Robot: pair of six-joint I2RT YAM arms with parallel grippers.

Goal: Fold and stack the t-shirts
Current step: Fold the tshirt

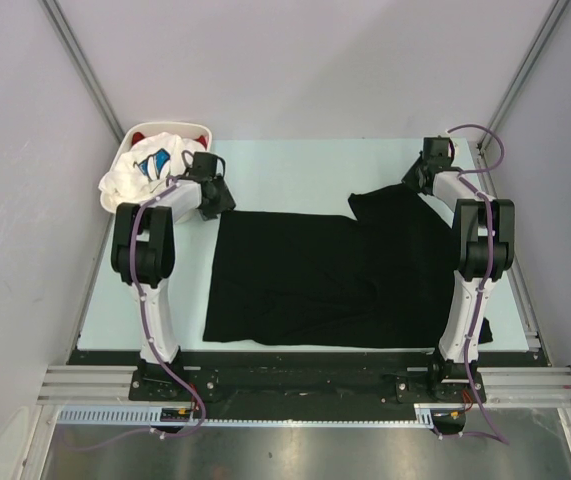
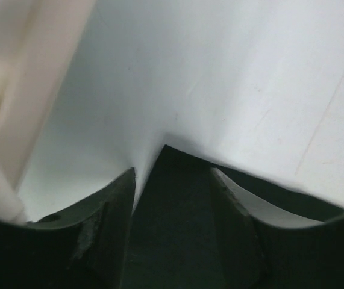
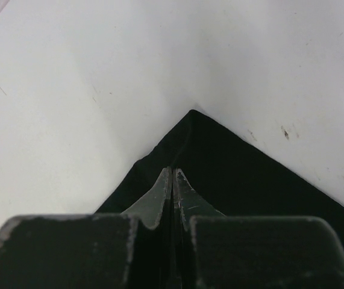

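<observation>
A large black t-shirt (image 1: pixel 325 275) lies spread flat on the pale table. My left gripper (image 1: pixel 213 203) is at the shirt's far left corner. In the left wrist view it (image 2: pixel 173 201) is open, with that black corner (image 2: pixel 173 174) lying between the two fingers (image 2: pixel 112 229). My right gripper (image 1: pixel 415 182) is at the far right corner. In the right wrist view it (image 3: pixel 173 176) is shut, its tips pinching a ridge of the black cloth (image 3: pixel 232 174). A white t-shirt with blue print (image 1: pixel 145 172) spills from the basket, over a bit of red cloth (image 1: pixel 201 134).
The white oval basket (image 1: pixel 133 138) stands at the table's far left corner, right beside my left gripper; its wall (image 2: pixel 21 102) fills the left side of the left wrist view. Bare table (image 1: pixel 305 170) lies beyond the shirt. Grey walls close in on both sides.
</observation>
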